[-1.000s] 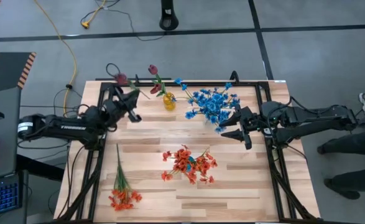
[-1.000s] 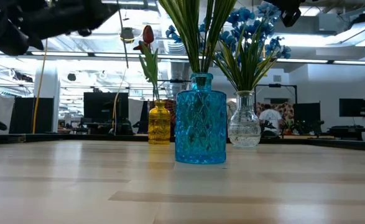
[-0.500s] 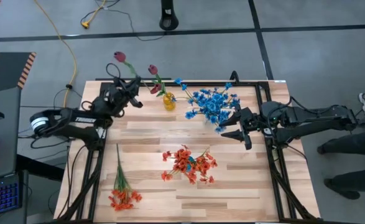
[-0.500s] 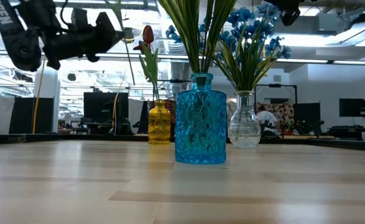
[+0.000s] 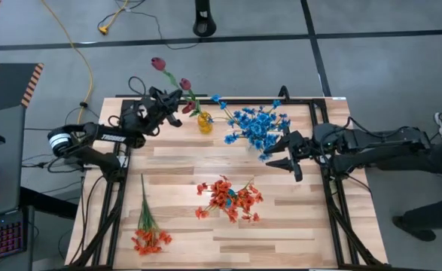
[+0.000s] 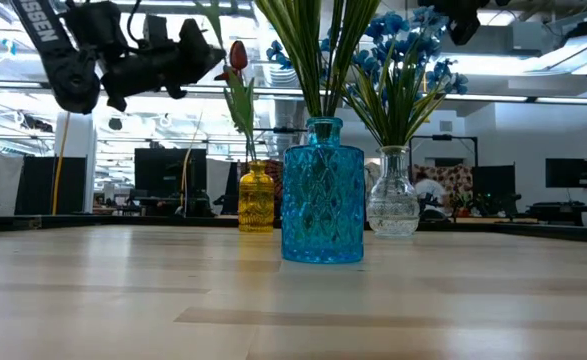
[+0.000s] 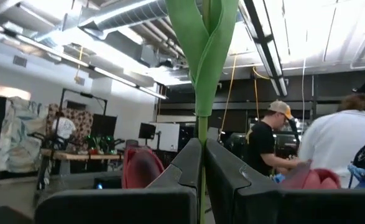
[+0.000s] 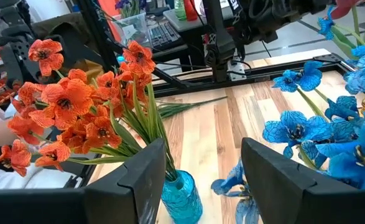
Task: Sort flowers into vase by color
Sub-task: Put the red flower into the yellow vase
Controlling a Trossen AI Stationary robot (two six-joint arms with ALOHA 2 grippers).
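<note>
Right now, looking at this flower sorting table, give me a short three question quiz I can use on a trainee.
1. True or false: the left gripper is shut on the maroon tulip's stem.
2. Which vase holds the orange-red flowers? A) yellow vase B) blue glass vase C) clear vase
3. Fill in: one orange-red spray lies flat on the table, near its ___ corner on the left arm's side.

Key: 1 true. 2 B. 3 front. The right gripper waits open beside the blue flowers.
</note>
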